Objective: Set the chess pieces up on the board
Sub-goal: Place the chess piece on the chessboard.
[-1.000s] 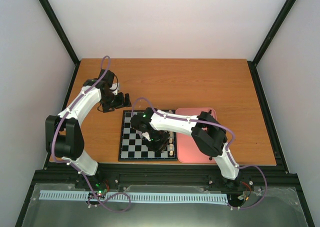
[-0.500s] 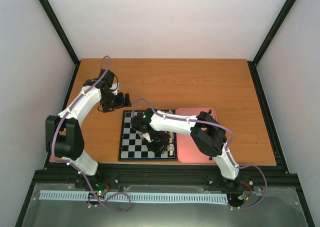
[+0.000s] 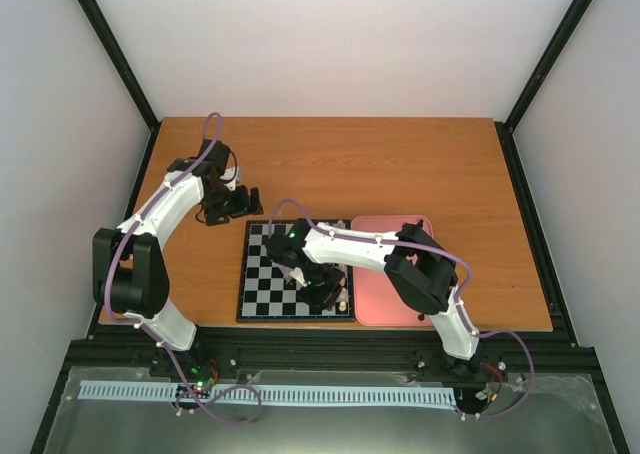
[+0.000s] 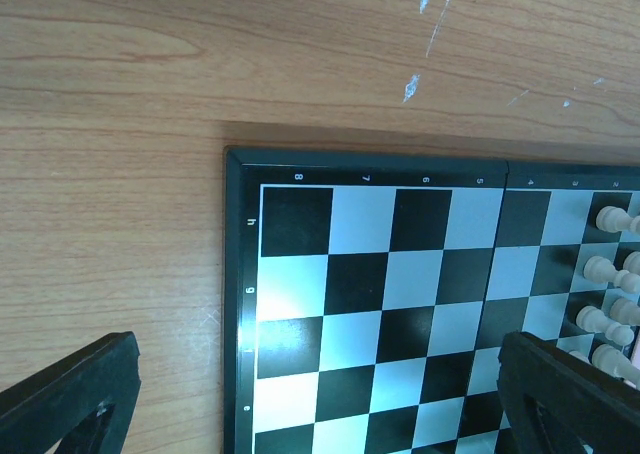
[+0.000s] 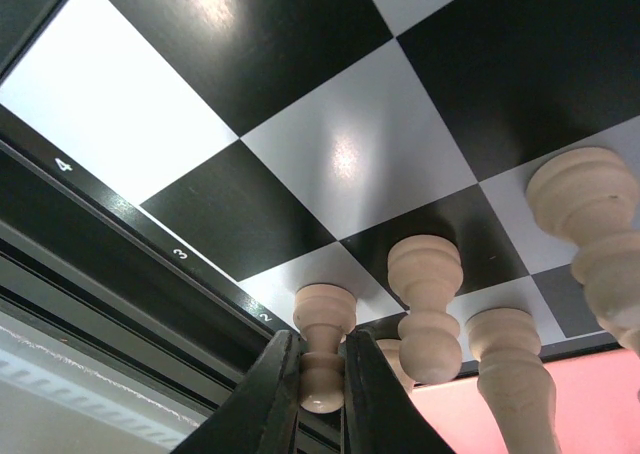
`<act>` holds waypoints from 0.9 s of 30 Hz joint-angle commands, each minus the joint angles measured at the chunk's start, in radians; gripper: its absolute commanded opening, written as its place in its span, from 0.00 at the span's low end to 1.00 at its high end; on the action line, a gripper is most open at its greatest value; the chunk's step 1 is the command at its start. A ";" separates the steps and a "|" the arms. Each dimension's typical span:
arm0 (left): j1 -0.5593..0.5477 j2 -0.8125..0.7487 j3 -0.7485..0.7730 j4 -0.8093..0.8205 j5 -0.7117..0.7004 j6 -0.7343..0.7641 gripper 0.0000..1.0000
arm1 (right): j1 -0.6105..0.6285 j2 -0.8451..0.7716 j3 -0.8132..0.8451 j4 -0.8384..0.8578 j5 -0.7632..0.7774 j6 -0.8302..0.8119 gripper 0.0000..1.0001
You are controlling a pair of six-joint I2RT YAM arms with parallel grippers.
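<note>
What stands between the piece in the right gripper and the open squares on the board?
Nothing visible. The right gripper is shut on a cream piece at the edge of the board; bare squares lie beside it. Other cream pieces crowd its tray side.

The flat square checkered chessboard (image 3: 262,284) lay on the brown wooden table (image 3: 400,164), toward its near edge. Right against the board's right side lay the pink rectangular tray (image 3: 372,306). Rows of small cream-white peg-like chess pieces (image 3: 343,295) stood along the board's right side. My right gripper (image 3: 318,286) hung over the board just left of those rows, with one cream-white pawn (image 5: 322,359) between its fingers by the board's near border. My left gripper (image 3: 235,202) sat off the board, behind its far left corner.
</note>
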State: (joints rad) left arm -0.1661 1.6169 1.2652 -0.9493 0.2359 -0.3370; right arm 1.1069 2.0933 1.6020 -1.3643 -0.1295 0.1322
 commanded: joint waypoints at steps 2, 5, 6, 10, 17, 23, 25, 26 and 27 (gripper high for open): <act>-0.007 0.005 0.033 0.006 0.003 -0.006 1.00 | 0.002 -0.024 -0.001 0.011 -0.002 -0.004 0.07; -0.007 0.004 0.034 0.005 0.002 -0.006 1.00 | 0.002 -0.025 0.001 0.010 -0.010 -0.015 0.08; -0.007 0.003 0.035 0.003 0.001 -0.005 1.00 | 0.002 -0.026 0.002 0.010 -0.010 -0.018 0.08; -0.007 0.007 0.037 0.003 0.002 -0.006 1.00 | 0.003 -0.026 0.006 0.007 -0.020 -0.033 0.11; -0.007 0.010 0.041 0.001 0.002 -0.005 1.00 | 0.006 -0.027 0.012 0.000 -0.022 -0.044 0.24; -0.007 0.008 0.043 -0.001 0.000 -0.005 1.00 | 0.010 -0.025 0.037 -0.018 -0.010 -0.047 0.30; -0.007 0.009 0.043 0.000 0.001 -0.005 1.00 | 0.010 -0.028 0.047 -0.023 -0.007 -0.047 0.31; -0.007 0.009 0.044 -0.001 0.002 -0.004 1.00 | 0.010 -0.030 0.055 -0.026 -0.006 -0.046 0.32; -0.007 0.008 0.045 -0.002 0.002 -0.005 1.00 | 0.010 -0.033 0.062 -0.029 -0.005 -0.045 0.33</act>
State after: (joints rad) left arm -0.1661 1.6173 1.2682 -0.9497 0.2359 -0.3367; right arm 1.1133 2.0933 1.6218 -1.3743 -0.1459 0.0929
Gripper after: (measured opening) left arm 0.999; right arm 0.317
